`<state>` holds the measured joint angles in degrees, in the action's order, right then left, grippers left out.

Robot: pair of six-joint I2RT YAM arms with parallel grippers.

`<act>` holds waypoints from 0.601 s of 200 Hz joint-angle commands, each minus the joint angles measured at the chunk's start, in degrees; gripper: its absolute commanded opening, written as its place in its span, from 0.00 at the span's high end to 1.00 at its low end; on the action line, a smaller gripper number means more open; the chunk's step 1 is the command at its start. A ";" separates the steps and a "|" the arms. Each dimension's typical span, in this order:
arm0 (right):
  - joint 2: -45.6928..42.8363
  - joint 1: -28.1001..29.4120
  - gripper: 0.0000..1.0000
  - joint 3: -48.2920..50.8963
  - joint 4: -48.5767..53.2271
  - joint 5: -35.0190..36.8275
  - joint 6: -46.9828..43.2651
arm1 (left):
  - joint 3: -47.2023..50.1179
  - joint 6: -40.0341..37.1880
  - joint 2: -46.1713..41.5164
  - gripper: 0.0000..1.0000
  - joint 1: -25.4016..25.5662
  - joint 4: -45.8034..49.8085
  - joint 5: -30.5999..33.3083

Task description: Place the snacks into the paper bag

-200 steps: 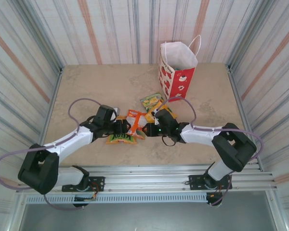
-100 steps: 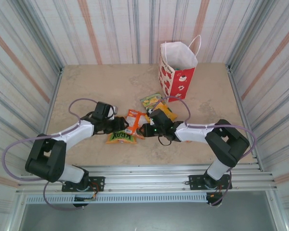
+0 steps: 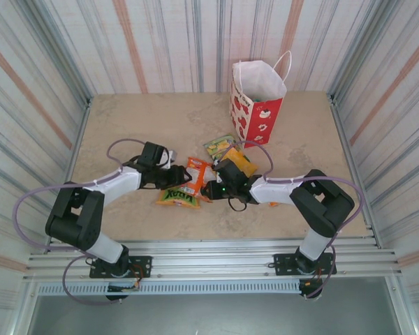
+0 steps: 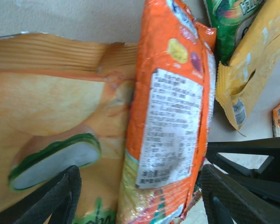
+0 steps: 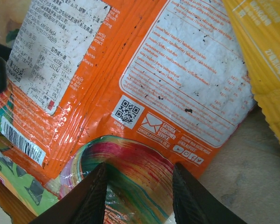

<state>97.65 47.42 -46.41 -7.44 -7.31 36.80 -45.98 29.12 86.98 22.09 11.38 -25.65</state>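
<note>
Several snacks lie in a heap mid-table: an orange packet [image 3: 195, 174], a yellow-orange one with green lettering [image 3: 177, 198], a green one [image 3: 218, 146] and a yellow one [image 3: 241, 162]. The paper bag [image 3: 255, 105] stands upright at the back right, its white mouth open. My left gripper [image 3: 178, 178] reaches the heap from the left, open. Its jaws straddle the orange packet [image 4: 172, 121] edge-on, above the yellow-orange packet [image 4: 51, 116]. My right gripper [image 3: 211, 188] comes in from the right, open. Its fingers stand on either side of an orange packet's [image 5: 177, 70] rainbow-printed end.
The two grippers sit close together over the same heap. Striped walls enclose the tan table [image 3: 140, 125] on three sides. A metal rail [image 3: 209, 255] runs along the near edge. Bare table lies between the heap and the bag.
Both grippers' jaws have narrowed around the orange packets. The left arm's elbow has swung back and right, and both grippers have moved only slightly.
</note>
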 commanded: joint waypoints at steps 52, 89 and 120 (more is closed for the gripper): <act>1.30 0.57 0.60 -1.31 1.95 0.61 -1.82 | -5.65 -8.09 -5.66 0.34 -0.71 8.45 4.69; 1.18 0.57 0.60 -1.18 1.91 0.69 -1.77 | -7.19 -8.08 -1.74 0.35 -0.82 7.89 1.98; 1.34 0.56 0.60 -1.22 1.70 0.61 -1.82 | -7.81 -7.25 1.53 0.35 -0.82 6.16 0.18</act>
<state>97.69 47.42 -46.41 -7.40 -7.31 36.40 -52.16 22.55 86.21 21.69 17.72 -23.29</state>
